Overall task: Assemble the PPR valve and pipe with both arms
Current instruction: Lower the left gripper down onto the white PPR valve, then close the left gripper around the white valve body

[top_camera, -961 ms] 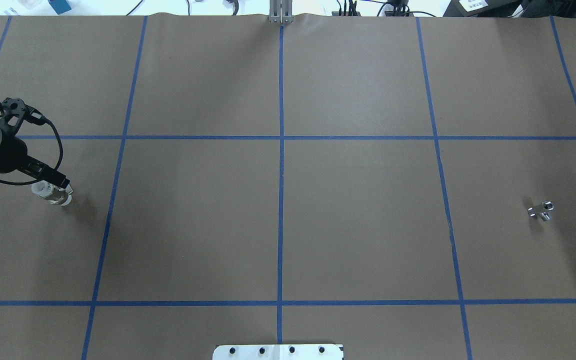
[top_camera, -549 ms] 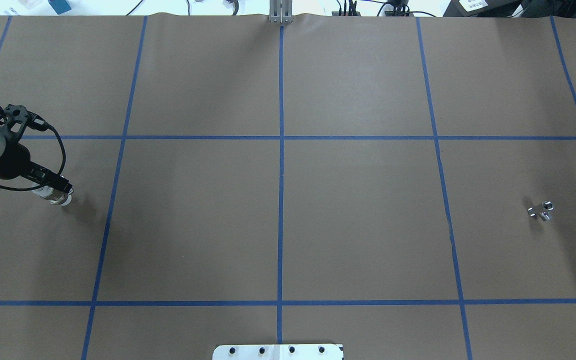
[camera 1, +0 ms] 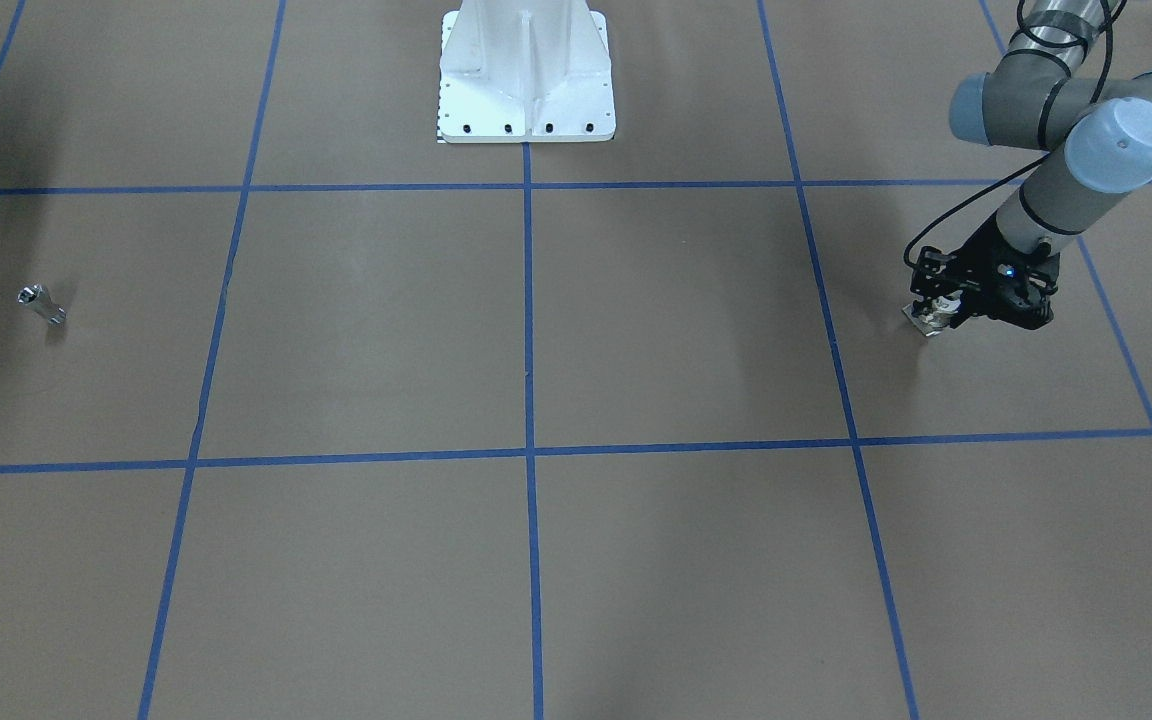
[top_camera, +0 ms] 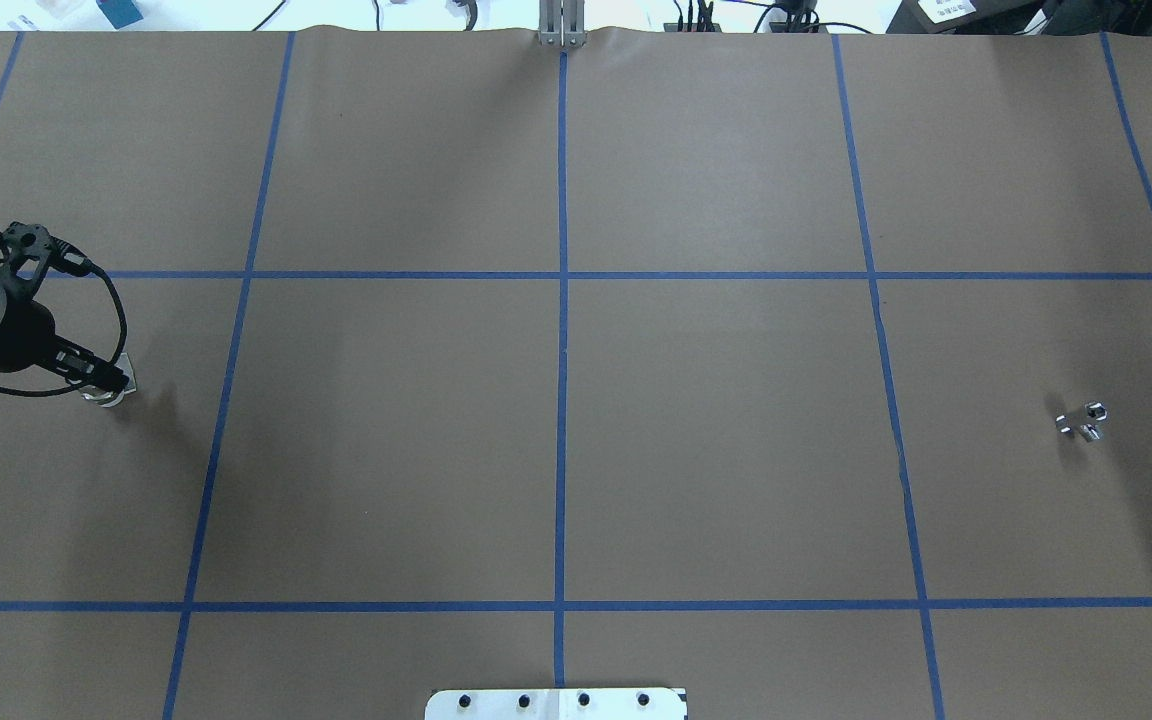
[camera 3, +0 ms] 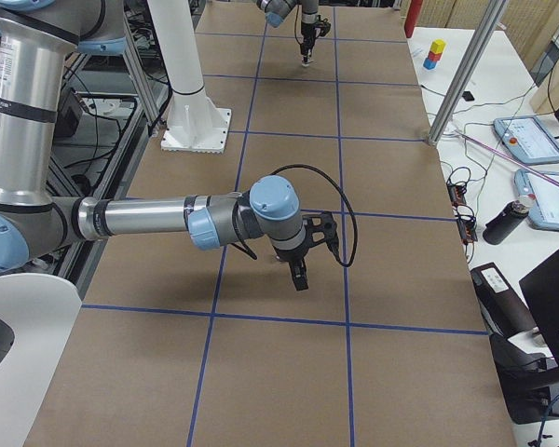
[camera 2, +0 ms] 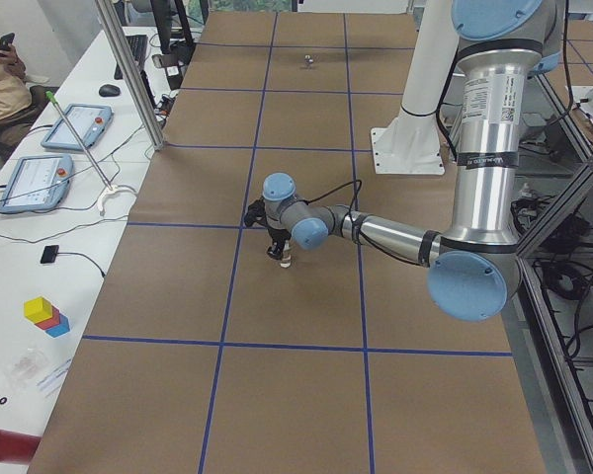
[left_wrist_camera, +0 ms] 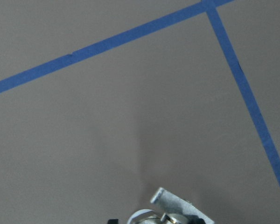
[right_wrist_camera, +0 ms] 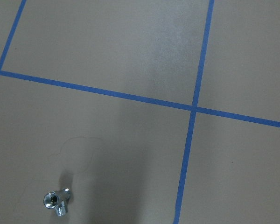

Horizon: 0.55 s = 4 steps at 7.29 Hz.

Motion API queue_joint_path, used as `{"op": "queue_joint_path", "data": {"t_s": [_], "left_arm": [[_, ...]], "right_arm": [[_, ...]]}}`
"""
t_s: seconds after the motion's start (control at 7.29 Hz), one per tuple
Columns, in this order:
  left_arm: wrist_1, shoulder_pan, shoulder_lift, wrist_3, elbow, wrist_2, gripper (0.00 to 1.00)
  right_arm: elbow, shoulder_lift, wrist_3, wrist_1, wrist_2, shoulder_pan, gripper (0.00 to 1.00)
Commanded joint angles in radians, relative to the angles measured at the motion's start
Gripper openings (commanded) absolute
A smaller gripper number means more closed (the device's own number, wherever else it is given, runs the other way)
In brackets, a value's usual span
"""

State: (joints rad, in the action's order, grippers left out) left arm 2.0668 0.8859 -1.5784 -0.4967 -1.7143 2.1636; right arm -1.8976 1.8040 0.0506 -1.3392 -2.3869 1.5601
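Observation:
The PPR valve (top_camera: 114,398), with a white ring end and whitish tab, sits at the table's far left under my left gripper (top_camera: 108,384). The gripper is closing on it, close to the paper. The valve also shows in the front view (camera 1: 925,320), the left view (camera 2: 285,261) and at the bottom edge of the left wrist view (left_wrist_camera: 173,211). The pipe (top_camera: 1082,420), a small shiny silver piece, lies alone at the far right; it also shows in the front view (camera 1: 41,303) and the right wrist view (right_wrist_camera: 57,202). My right gripper (camera 3: 300,279) hangs above the table; it is open.
Brown paper with blue tape grid lines covers the table. The white bolted base (camera 1: 526,80) stands at the robot's side in the middle. A side desk with tablets (camera 2: 40,178) and a metal post (camera 2: 128,79) lies beyond the table's far edge.
My left gripper has come down slightly and started to close over the valve, which now shows less beneath it. The pipe has not moved.

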Motion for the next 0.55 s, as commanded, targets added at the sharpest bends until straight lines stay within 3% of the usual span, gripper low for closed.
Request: {"op": "queue_joint_path", "data": {"t_s": [0.0,0.14,0.41], "left_arm": [[-0.002,-0.005,0.044,0.000,-0.069,-0.002,0.22],[-0.008,-0.004,0.069,-0.003,-0.121,-0.001,0.08],[-0.011,-0.008,0.045,-0.113,-0.163,0.007,0.05]], "right_arm": [[0.000,-0.002,0.000,0.000,0.000,0.000,1.00],[0.000,-0.002,0.000,-0.001,0.000,0.000,1.00],[0.006,-0.005,0.002,-0.001,0.000,0.000,1.00]]}}
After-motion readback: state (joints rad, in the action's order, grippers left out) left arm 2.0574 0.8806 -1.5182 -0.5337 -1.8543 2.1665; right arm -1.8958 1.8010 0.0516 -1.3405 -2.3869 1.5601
